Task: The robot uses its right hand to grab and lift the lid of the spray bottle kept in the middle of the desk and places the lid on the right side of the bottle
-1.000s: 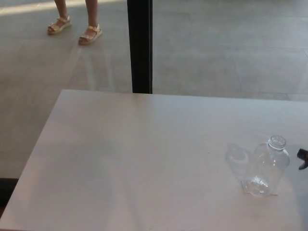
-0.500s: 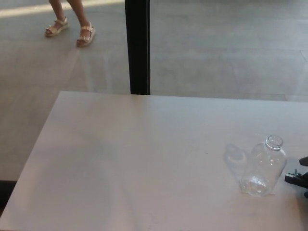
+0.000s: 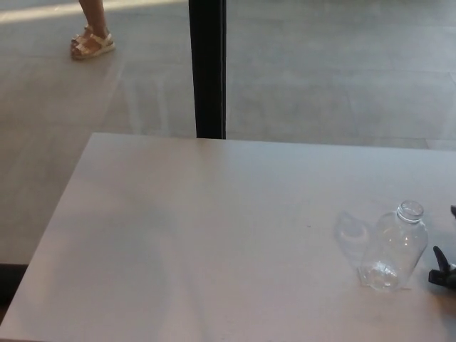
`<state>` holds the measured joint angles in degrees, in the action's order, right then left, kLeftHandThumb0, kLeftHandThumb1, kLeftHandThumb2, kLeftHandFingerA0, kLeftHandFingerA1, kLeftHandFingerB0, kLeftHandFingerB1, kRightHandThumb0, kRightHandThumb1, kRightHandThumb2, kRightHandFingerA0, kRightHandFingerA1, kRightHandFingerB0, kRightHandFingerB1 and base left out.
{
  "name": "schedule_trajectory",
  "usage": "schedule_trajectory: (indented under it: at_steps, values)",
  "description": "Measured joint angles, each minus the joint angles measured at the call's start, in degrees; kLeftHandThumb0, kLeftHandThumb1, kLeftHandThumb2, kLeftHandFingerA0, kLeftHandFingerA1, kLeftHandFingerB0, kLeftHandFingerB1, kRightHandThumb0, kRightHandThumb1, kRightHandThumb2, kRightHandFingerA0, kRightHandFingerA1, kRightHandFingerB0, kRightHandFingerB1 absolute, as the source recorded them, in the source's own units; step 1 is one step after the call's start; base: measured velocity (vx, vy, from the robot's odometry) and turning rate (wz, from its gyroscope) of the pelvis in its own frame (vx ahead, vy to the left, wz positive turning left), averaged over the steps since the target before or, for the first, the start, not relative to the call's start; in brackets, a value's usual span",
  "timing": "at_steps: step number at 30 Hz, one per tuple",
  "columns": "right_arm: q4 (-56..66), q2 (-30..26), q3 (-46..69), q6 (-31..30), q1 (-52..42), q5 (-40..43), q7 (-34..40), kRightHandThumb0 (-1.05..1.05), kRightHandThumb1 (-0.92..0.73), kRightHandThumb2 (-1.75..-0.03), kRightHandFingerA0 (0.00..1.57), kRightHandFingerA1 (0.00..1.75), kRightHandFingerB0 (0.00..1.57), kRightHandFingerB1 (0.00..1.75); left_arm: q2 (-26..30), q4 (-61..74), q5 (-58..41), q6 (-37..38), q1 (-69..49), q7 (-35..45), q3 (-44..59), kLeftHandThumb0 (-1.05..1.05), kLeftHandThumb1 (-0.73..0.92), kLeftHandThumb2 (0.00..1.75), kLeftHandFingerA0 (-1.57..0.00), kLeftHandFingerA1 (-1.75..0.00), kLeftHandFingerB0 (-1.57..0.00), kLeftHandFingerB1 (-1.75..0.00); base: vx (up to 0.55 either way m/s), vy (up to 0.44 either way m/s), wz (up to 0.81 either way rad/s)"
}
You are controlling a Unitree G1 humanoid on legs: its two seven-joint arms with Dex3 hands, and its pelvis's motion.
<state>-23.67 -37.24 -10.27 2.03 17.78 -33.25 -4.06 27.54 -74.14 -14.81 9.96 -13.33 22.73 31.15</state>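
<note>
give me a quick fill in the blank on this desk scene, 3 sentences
1. The clear bottle on the white desk stands with its mouth ____.
2. A black object lies on the desk to the bottle's ____.
3. Beyond the desk, a person's foot wears a ____.

Missing words: open (uncapped); right; sandal

The right hand (image 3: 443, 269) is mostly cut off by the right edge.

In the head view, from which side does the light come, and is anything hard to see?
Head view: the clear bottle throws a pale shadow to its left, so light seems to come from the right; the black part at the right edge is cut off; the sandalled feet are slightly blurred.
</note>
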Motion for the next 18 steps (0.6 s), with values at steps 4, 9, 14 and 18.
schedule_trajectory:
  at_steps: [4, 9, 14, 18]
  values:
    - [8.61, -2.30, 5.55, -0.13, -3.85, 2.46, -2.53, -1.05, -0.61, -1.01, 0.00, 0.06, 0.00, 0.02, -0.01, -0.02, 0.02, -0.01, 0.08, 0.01, -0.04, -0.90, 0.91, 0.67, -0.58, -0.50, -0.42, -0.39, 0.00, 0.000, 0.00]
    - [16.96, -5.19, 15.20, -0.17, -9.01, 6.00, -5.73, -0.98, -0.55, -0.95, 0.00, 0.01, 0.01, 0.07, -0.02, -0.03, 0.08, -0.01, 0.14, -0.02, -0.26, -0.92, 0.91, 0.67, -0.57, -0.50, -0.41, -0.40, 0.00, 0.000, 0.00]
    - [19.66, -6.54, 24.10, -0.05, -12.52, 8.41, -7.47, -1.04, -0.62, -1.03, 0.00, 0.00, 0.06, 0.18, -0.07, -0.03, 0.09, -0.01, 0.20, -0.01, -0.30, -0.91, 0.91, 0.67, -0.57, -0.53, -0.41, -0.39, 0.00, 0.000, 0.00]
    - [19.03, -7.61, 31.50, 0.04, -15.83, 10.29, -8.40, -1.03, -0.63, -1.03, 0.00, 0.00, 0.13, 0.19, -0.12, -0.03, 0.09, -0.01, 0.26, 0.00, -0.30, -0.93, 0.91, 0.67, -0.57, -0.52, -0.41, -0.39, 0.00, 0.000, 0.00]
